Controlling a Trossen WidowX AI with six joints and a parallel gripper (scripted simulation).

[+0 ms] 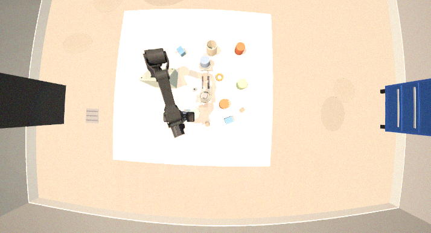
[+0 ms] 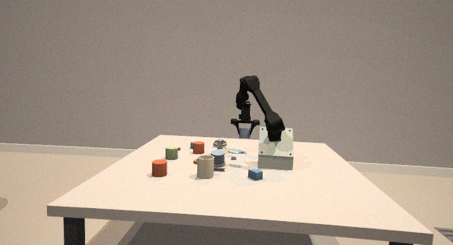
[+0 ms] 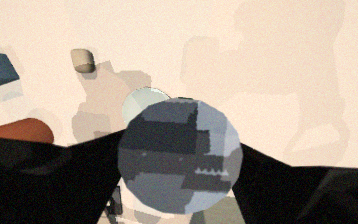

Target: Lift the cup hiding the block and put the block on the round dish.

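Note:
My gripper [image 2: 244, 132] is shut on a blue-grey cup [image 2: 244, 134] [image 3: 180, 157] and holds it high over the table. In the top view the arm hides most of this cup. The matching cup [image 1: 204, 61] [image 2: 217, 157] stands on one end of the balance [image 1: 205, 82]. A small greyish block [image 1: 204, 96] [image 2: 220, 141] sits uncovered in the ring at the other end. The pale round dish [image 1: 197, 113] [image 2: 235, 151] [image 3: 137, 105] bears no block that I can see. The gripper is close to the dish from above; whether the held cup overlaps it is unclear.
An orange cylinder [image 1: 224, 104] [image 2: 198, 148] and an orange ring [image 1: 219, 77] are beside the balance. A beige cup [image 1: 212, 49] [image 2: 205, 167] stands near the covered end. A green cylinder [image 1: 242, 84], a blue block [image 1: 229, 119] and a small tan piece [image 1: 207, 124] [image 3: 82, 60] lie around.

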